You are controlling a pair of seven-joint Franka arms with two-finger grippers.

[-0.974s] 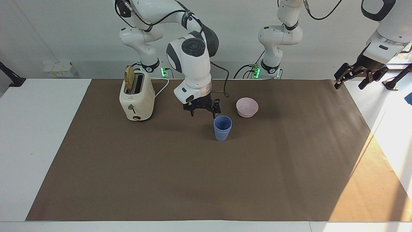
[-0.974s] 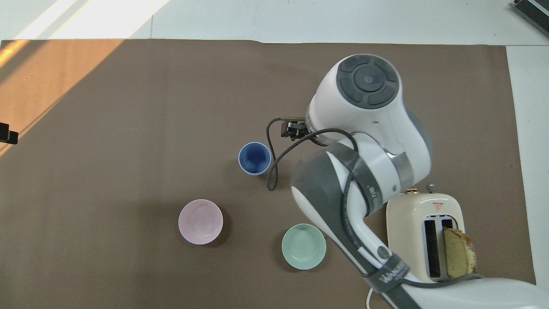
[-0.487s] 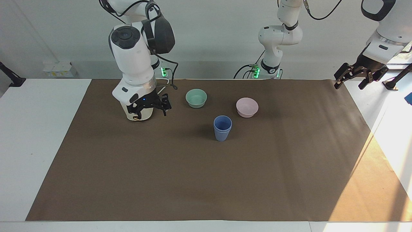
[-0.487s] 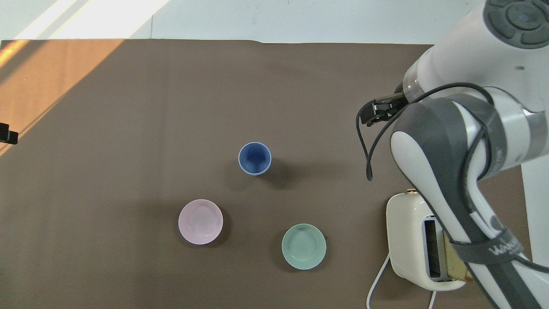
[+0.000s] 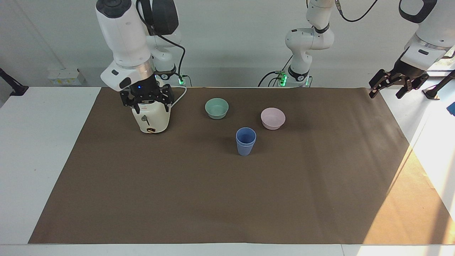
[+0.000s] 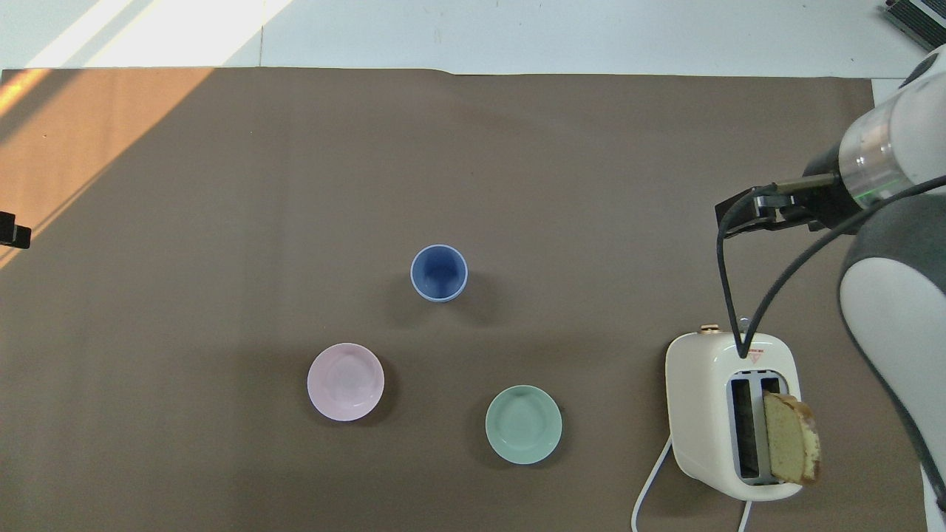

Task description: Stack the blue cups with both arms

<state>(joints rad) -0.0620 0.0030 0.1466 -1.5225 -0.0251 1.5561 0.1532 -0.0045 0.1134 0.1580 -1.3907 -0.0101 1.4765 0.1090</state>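
Cups [image 5: 245,141] nested mid-frame on the surface; right claw [image 5: 146,100], open and empty, has pulled back to upper left over the toaster [image 5: 151,118]; left claw [image 5: 397,84] open, waiting upper right: stack looks done.

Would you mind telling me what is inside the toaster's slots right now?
A slice of bread stands in one slot of the toaster, its upper part sticking out. The other slot looks empty from overhead. The slice's lower part is hidden inside the slot.
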